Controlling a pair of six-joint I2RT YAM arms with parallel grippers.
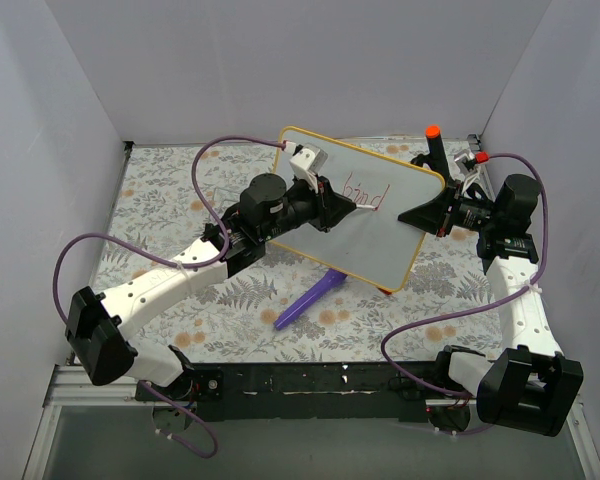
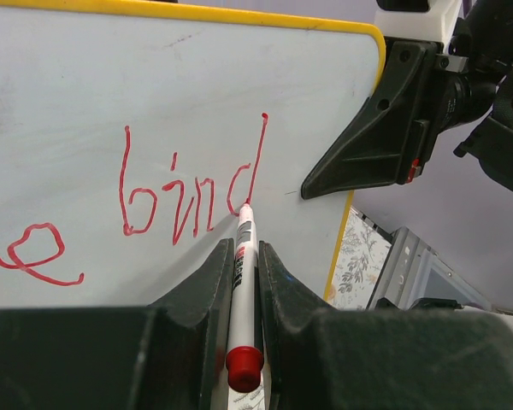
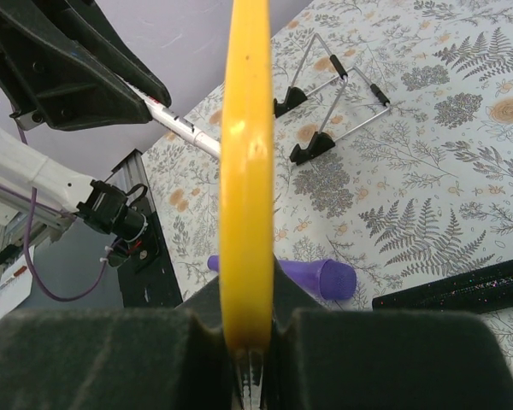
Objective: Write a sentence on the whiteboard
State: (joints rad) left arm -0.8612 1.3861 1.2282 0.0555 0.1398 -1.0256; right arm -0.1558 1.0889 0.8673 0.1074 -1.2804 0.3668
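The whiteboard (image 1: 400, 215) with its yellow frame is held tilted above the table. My right gripper (image 1: 427, 212) is shut on its right edge; the wrist view shows the yellow frame (image 3: 246, 171) edge-on between the jaws. My left gripper (image 1: 342, 203) is shut on a white marker (image 2: 243, 282) with a red end cap, its tip touching the board. The sentence (image 2: 192, 196) in red reads "bind", with part of an earlier word at the left (image 2: 34, 256). It shows faintly in the top view (image 1: 368, 193).
A purple tube (image 1: 310, 300) lies on the floral mat below the board, also seen in the right wrist view (image 3: 321, 278). A wire stand (image 3: 333, 102) and a dark glittery stick (image 3: 462, 290) lie on the mat. A black stick with an orange end is at the back right.
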